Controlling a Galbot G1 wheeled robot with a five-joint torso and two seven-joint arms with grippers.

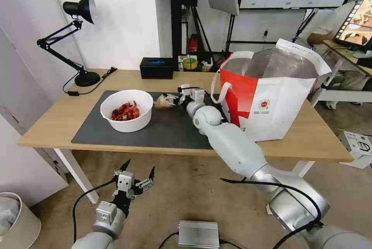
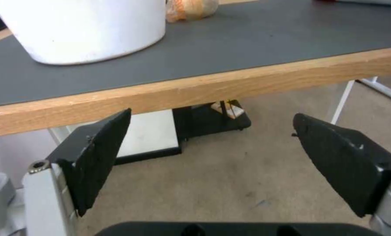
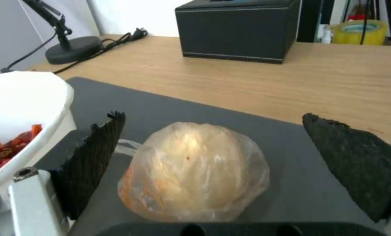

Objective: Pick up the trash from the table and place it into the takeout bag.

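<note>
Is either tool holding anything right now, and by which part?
Nothing held. The right tool is open around the wrapped lump on the mat; the left tool is open below the table edge.

On the worktop (image 1: 58,119): one grey mat (image 1: 174,129), one white bowl (image 1: 126,110) of red shells, one wrapped beige lump (image 3: 195,172), one takeout bag (image 1: 271,98), one black box (image 1: 156,67), one desk lamp (image 1: 77,40).

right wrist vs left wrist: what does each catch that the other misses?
Right wrist alone: the open right gripper straddling the lump, red shells inside the bowl, black box, lamp base, tape roll.
Left wrist alone: the open left gripper below the table edge, floor, white leg.
Both: bowl, lump, mat.
</note>
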